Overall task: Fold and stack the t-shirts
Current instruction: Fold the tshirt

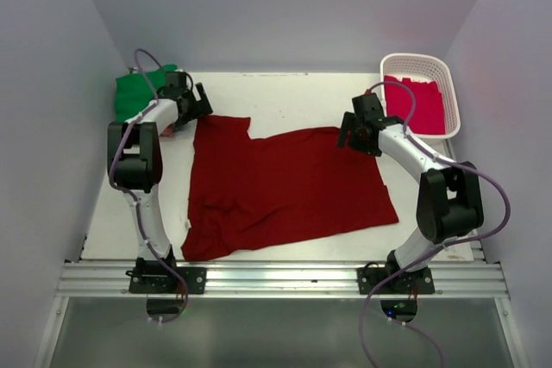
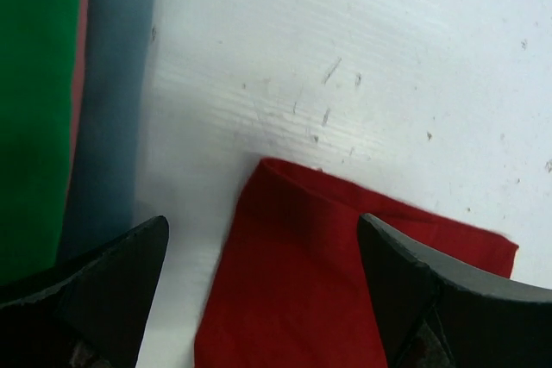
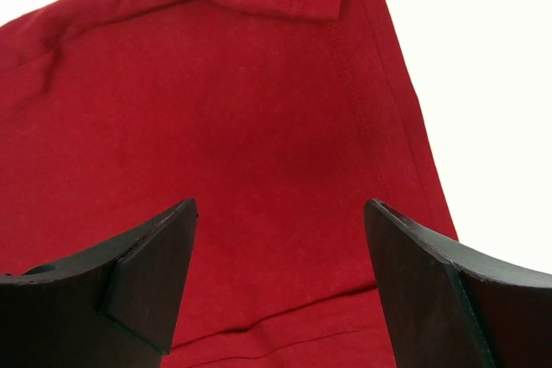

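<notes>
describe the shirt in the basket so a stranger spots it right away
Look to the far right corner of the white table, where a white lattice basket stands. The crimson-pink shirt lies bunched inside it. It is brighter than the dark red shirt spread flat mid-table.

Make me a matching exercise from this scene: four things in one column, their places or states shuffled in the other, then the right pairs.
Things
1. dark red t-shirt
2. green t-shirt
3. crimson-pink t-shirt
4. right gripper

Places or states
A. lying in the white basket
B. folded, at the far left corner of the table
C. jaws open above dark red cloth
D. spread out across the middle of the table

Pairs: 1-D, 2-B, 3-A, 4-C
</notes>
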`<control>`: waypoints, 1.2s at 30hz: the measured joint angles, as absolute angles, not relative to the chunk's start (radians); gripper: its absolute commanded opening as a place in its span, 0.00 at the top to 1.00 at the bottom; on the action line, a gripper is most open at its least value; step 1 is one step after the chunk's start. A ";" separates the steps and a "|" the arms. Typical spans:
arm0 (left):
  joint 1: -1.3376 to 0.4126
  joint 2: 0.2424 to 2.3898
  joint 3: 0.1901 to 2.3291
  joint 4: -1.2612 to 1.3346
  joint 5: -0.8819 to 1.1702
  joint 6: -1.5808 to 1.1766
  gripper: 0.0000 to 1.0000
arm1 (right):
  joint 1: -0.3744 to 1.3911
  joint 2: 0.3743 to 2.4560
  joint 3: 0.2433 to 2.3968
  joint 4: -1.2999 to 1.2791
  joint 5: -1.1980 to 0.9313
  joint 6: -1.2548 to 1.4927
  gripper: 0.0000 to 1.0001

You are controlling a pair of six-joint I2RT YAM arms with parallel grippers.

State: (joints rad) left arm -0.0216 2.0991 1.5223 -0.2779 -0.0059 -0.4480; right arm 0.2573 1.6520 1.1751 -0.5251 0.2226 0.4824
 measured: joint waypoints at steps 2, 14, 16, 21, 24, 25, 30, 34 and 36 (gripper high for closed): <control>-0.008 2.132 1.555 -0.277 0.009 -0.448 0.07 | 0.257 1.646 1.172 -0.519 0.219 0.480 0.19; -0.014 2.195 1.604 -0.233 0.105 -0.428 0.37 | 0.257 1.644 1.166 -0.507 0.217 0.478 0.27; -0.014 2.200 1.606 -0.234 0.112 -0.426 0.49 | 0.257 1.644 1.166 -0.507 0.218 0.477 0.33; -0.014 2.216 1.611 -0.236 0.121 -0.424 0.86 | 0.257 1.645 1.166 -0.507 0.223 0.472 0.98; -0.014 2.217 1.611 -0.242 0.119 -0.424 0.99 | 0.257 1.649 1.166 -0.506 0.256 0.485 1.00; -0.014 2.217 1.612 -0.244 0.119 -0.422 1.00 | 0.257 1.653 1.166 -0.507 0.273 0.487 1.00; -0.014 2.217 1.615 -0.250 0.119 -0.421 1.00 | 0.257 1.707 1.198 -0.510 0.369 0.511 0.52; -0.014 2.216 1.638 -0.274 0.120 -0.414 1.00 | 0.253 1.775 1.266 -0.511 0.413 0.516 0.48; -0.014 2.216 1.660 -0.285 0.123 -0.407 1.00 | 0.250 1.816 1.312 -0.509 0.429 0.518 0.48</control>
State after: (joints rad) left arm -0.0139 2.2162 1.6596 -0.2848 0.1230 -0.4068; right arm 0.2497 1.8160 1.3125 -0.5095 0.4286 0.5179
